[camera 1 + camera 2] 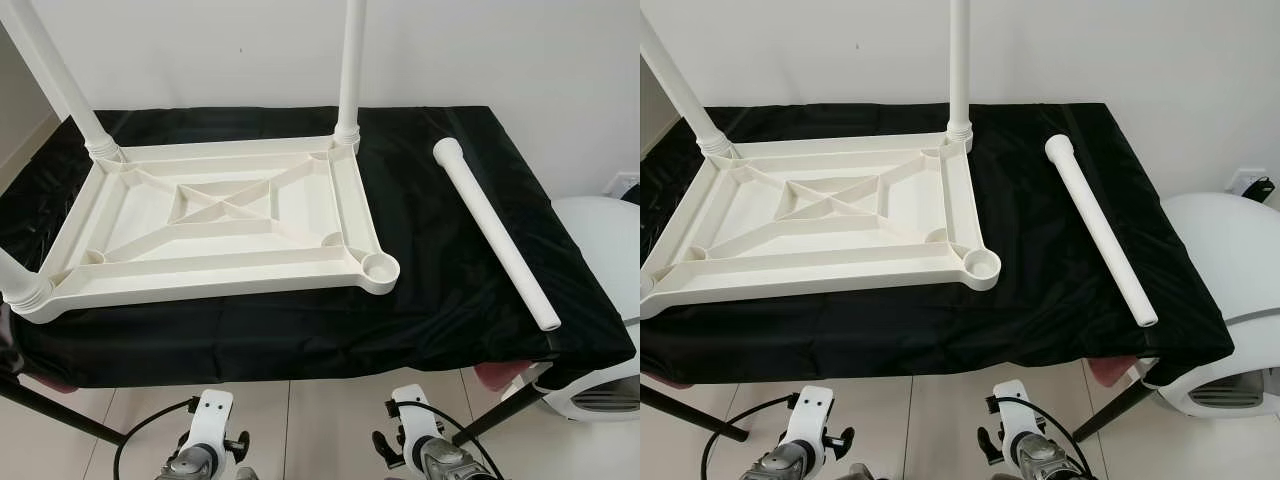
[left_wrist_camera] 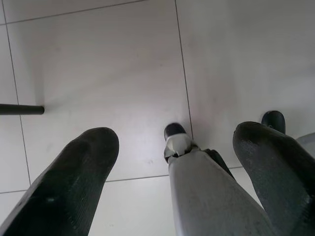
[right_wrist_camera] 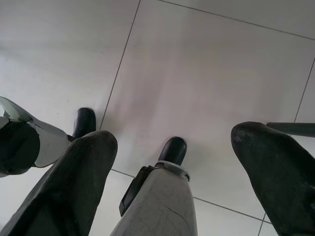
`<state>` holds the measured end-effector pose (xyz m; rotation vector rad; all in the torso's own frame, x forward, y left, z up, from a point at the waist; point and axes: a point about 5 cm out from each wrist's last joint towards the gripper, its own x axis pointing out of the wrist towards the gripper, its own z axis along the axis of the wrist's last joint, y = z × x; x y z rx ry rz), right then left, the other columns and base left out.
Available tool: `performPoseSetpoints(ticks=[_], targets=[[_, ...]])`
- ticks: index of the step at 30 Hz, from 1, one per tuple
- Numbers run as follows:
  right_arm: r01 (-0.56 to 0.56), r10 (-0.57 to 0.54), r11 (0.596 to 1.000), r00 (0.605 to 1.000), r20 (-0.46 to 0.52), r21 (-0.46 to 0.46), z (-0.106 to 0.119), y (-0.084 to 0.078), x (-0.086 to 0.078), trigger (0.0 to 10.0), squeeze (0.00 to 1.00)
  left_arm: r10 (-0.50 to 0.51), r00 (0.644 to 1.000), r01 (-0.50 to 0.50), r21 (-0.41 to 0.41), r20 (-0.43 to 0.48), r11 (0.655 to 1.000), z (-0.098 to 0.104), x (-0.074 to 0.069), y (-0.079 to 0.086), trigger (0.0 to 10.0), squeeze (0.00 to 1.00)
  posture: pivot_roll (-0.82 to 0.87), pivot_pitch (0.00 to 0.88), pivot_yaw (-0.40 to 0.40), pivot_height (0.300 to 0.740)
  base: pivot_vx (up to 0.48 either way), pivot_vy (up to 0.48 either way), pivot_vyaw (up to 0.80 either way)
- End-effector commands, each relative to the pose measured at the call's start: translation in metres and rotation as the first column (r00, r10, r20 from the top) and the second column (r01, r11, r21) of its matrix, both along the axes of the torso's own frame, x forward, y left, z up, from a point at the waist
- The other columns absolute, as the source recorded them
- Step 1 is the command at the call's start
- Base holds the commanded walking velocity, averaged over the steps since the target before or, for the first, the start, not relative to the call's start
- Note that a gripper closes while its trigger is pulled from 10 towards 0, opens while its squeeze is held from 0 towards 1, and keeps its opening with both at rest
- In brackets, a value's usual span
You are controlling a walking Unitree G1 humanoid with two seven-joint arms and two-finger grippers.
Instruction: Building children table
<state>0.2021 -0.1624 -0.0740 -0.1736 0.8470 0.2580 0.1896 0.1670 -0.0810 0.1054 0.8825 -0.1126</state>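
A white plastic child's tabletop (image 1: 200,283) lies upside down on the left half of a black-covered work table (image 1: 430,300). White legs stand up from its far left corner (image 1: 55,75), far right corner (image 1: 350,65) and near left corner (image 1: 18,285). The near right corner socket (image 1: 380,266) holds nothing. One loose white leg (image 1: 495,230) lies on the cloth to the right of the tabletop. Both arms hang below the table's front edge, the left arm (image 1: 205,440) and the right arm (image 1: 420,445). My left gripper (image 2: 174,140) and right gripper (image 3: 174,140) are open over the tiled floor, holding nothing.
A white rounded appliance (image 1: 600,300) stands on the floor at the right of the work table. Black metal table legs (image 1: 60,410) slant down at both front corners. A white wall runs close behind the table. My own legs and feet (image 3: 172,150) show under the grippers.
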Motion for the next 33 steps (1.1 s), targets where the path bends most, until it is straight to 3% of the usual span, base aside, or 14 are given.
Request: performPoseSetpoints(ticks=[1, 33], targets=[[-0.011, 0.011, 1.0, 1.0, 0.001, 0.003, 0.0, 0.001, 0.0, 10.0, 0.0, -0.037, 0.998, 0.034, -0.043, -0.047, 0.998, -0.005, -0.01, 0.001, 10.0, 0.0, -0.09, 0.0, 0.053, 0.74, 0.0, 0.0, 0.0], [-0.049, 0.049, 0.999, 0.999, -0.001, -0.001, 0.001, 0.004, 0.002, 10.0, 0.0, -0.02, 0.999, 0.019, -0.025, -0.029, 0.999, -0.003, -0.009, 0.014, 10.0, 0.0, -0.04, 0.0, 0.042, 0.74, 0.0, 0.0, 0.0]])
